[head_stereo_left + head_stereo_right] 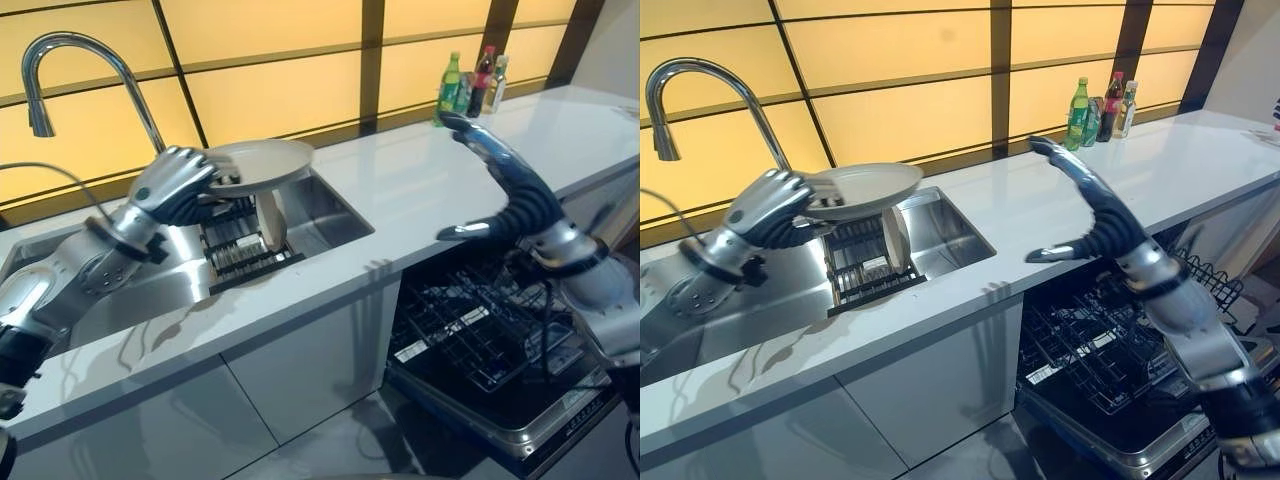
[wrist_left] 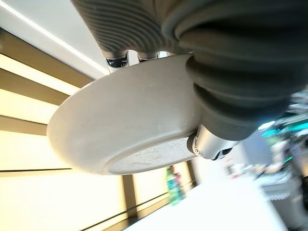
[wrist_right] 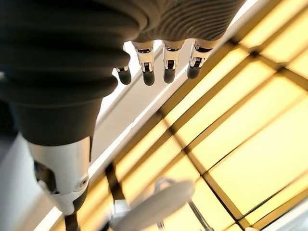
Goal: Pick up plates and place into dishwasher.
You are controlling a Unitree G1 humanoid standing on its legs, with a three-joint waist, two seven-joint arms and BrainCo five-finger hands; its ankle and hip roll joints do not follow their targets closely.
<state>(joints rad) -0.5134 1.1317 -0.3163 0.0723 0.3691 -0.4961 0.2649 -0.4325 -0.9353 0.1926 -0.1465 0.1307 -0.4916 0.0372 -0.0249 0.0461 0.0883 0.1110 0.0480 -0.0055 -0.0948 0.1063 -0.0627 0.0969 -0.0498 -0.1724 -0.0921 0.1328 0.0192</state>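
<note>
The left hand (image 1: 770, 212) grips the rim of a pale plate (image 1: 865, 188), fingers over the top and thumb beneath, holding it nearly level above the dark rack (image 1: 868, 265) in the sink (image 1: 958, 232), where another plate (image 1: 896, 239) stands on edge. The right hand (image 1: 1095, 212) hovers empty with fingers spread above the counter (image 1: 1040, 200), over the dishwasher's (image 1: 1110, 370) pulled-out basket.

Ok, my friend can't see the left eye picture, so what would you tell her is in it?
The robot's left hand holds a pale plate up over a dish rack in the sink. Its right hand hangs open above the counter, over the open dishwasher.
</note>
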